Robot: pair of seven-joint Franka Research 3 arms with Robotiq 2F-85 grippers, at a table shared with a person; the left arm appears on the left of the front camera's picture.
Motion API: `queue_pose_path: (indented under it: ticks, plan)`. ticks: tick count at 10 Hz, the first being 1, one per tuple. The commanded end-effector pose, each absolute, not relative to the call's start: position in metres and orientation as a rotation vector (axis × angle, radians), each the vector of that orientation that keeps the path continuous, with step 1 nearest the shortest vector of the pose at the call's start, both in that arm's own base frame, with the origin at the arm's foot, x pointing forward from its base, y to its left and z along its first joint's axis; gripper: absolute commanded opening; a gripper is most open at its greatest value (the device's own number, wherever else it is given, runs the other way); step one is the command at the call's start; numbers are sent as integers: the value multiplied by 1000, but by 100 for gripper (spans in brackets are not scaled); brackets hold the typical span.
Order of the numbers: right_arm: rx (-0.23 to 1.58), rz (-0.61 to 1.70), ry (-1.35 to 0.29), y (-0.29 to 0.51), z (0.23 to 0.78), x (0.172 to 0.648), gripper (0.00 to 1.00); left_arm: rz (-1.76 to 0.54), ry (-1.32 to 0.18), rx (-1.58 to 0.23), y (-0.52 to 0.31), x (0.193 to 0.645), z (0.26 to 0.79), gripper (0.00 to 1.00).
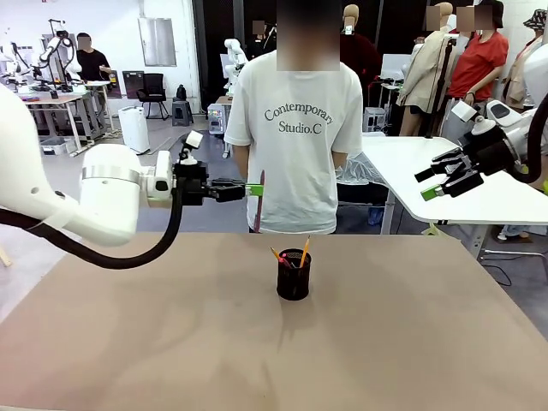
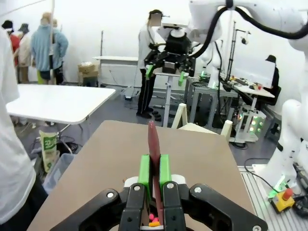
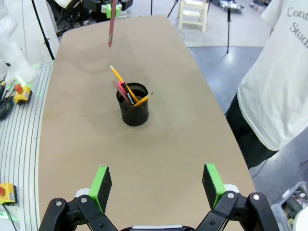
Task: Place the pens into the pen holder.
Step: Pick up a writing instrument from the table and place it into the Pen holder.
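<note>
Your left gripper point(image 1: 254, 189) pinches the dark reddish-brown pen point(image 1: 259, 202) upright above the table point(image 1: 411, 342), left of the pen holder point(image 1: 294, 274), while your right gripper point(image 3: 159, 185) hangs spread wide

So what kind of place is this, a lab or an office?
Most likely a robotics lab or workshop. Other robot arms stand at tables farther back, white worktables fill an open floor, and a control box with a red stop button sits beside the brown table.

Bright, even light; perhaps slight edge distortion
</note>
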State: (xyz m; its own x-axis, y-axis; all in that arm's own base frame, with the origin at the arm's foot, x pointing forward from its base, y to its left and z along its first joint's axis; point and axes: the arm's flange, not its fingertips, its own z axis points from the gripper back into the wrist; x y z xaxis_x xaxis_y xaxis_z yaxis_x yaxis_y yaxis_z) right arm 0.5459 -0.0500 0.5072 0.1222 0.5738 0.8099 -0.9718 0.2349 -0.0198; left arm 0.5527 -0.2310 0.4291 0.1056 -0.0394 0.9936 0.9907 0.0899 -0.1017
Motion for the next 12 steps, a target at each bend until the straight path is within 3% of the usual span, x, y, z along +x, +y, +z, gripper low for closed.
queue_pose_path:
  ticks: [1,6,12]
  plan:
    - [605,1238,-810,-49,510,548,100,-1226,-1179,-1205,-245,565,420,0]
    - [605,1238,-810,-49,510,548,100,-1410,-1247,-1235,-289,583,400,0]
    - [605,1238,-810,-49,510,548,100,-1371,-1217,-1340,-319,613,371,0]
